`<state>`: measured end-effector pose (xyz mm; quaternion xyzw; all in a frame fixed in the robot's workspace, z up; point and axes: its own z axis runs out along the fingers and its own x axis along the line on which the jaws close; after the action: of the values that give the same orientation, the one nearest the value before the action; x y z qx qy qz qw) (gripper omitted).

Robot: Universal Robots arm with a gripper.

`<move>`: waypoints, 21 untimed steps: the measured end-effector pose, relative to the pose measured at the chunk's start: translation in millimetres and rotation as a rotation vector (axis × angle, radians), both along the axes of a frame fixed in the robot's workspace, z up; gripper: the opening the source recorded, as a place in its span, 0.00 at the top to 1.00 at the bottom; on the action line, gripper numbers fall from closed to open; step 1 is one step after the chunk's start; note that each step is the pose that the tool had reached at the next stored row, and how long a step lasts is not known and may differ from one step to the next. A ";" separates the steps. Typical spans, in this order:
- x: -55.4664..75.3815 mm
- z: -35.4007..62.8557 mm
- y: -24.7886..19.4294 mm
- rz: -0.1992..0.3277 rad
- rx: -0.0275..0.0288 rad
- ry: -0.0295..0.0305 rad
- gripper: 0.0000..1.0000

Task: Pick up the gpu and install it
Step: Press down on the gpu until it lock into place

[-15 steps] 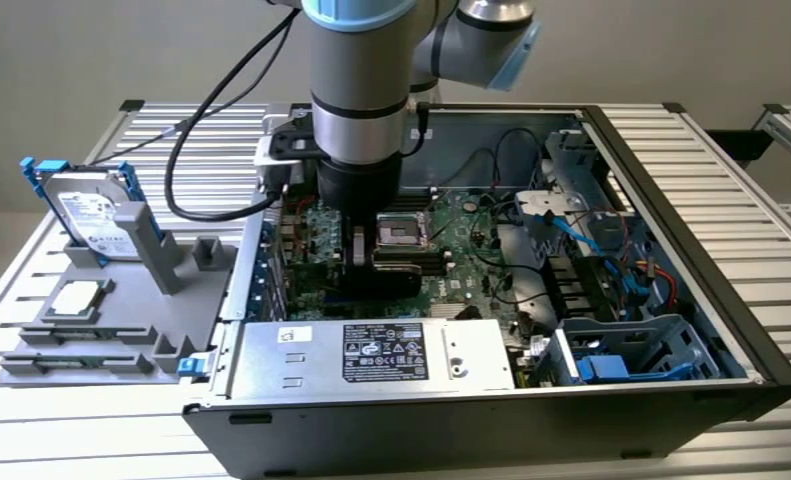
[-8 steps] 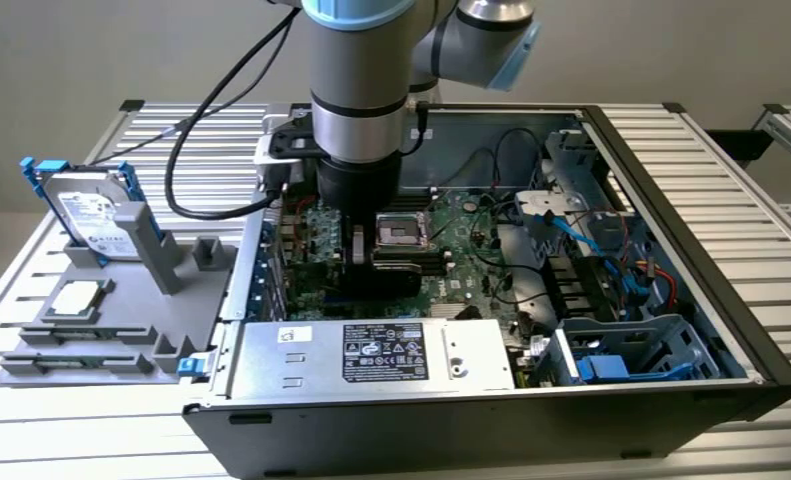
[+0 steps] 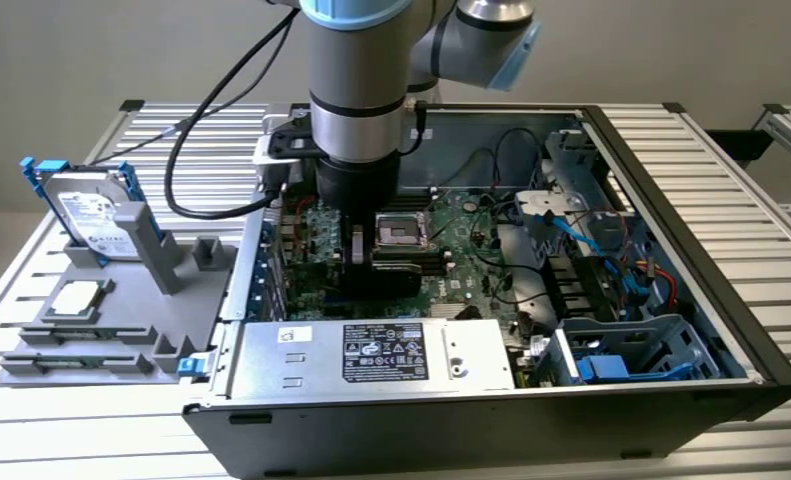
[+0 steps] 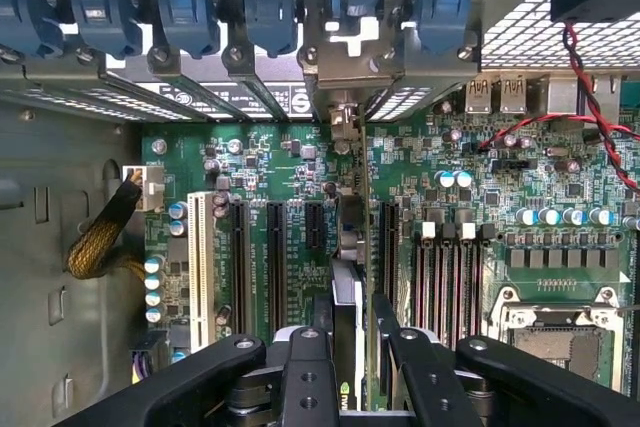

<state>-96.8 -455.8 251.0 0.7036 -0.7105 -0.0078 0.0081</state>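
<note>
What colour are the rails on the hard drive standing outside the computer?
Blue; the hard drive shows best in the exterior view.

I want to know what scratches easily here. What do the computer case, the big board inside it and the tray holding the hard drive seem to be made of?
Computer case: looks like sheet metal, black painted rim, bare grey inside.
Big board: green lacquered circuit board with black plastic slots and shiny metal parts.
Tray: matte grey, probably plastic; its blocky moulded shapes suggest that.

Arm (image 3: 355,80) reaches straight down; tool (image 4: 352,332) fingers clamped on a card
</note>
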 end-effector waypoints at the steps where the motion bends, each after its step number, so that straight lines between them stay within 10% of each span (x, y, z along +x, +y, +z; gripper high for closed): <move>1: -0.2 -0.1 0.0 0.000 -0.0008 -0.0003 0.74; 21: -1.7 -2.0 0.5 0.000 0.0019 0.0055 0.68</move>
<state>-98.6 -455.2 249.0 0.7034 -0.7106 -0.0104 0.0094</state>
